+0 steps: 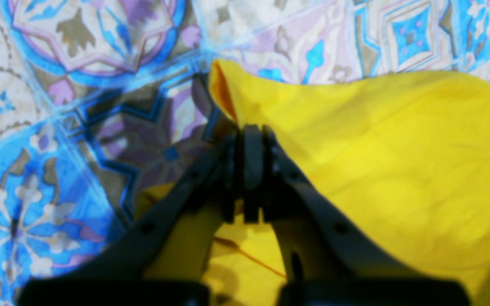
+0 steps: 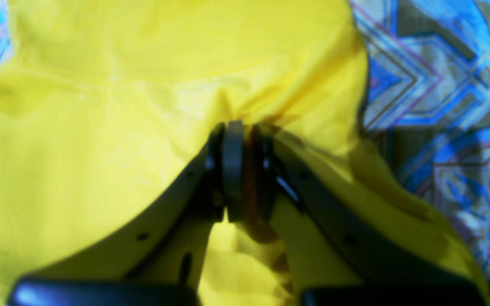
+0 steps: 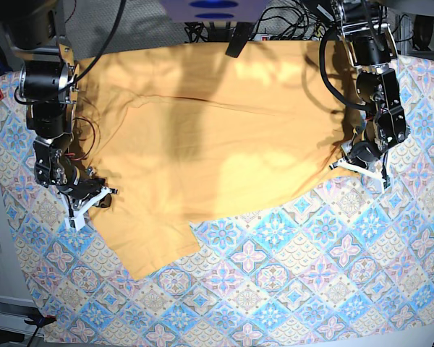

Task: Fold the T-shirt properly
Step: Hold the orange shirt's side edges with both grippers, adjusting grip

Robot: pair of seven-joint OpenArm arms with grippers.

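T-shirt (image 3: 202,144) lying soft, limp, light; likely sagging when lifted; left gripper (image 1: 251,131) pinching edge; right gripper (image 2: 245,127) clamping opposite edge; edges best hold.

Blue-pink tile-patterned cloth (image 3: 289,275) covers the surface — T-shirt (image 3: 210,137) spread directly on it.
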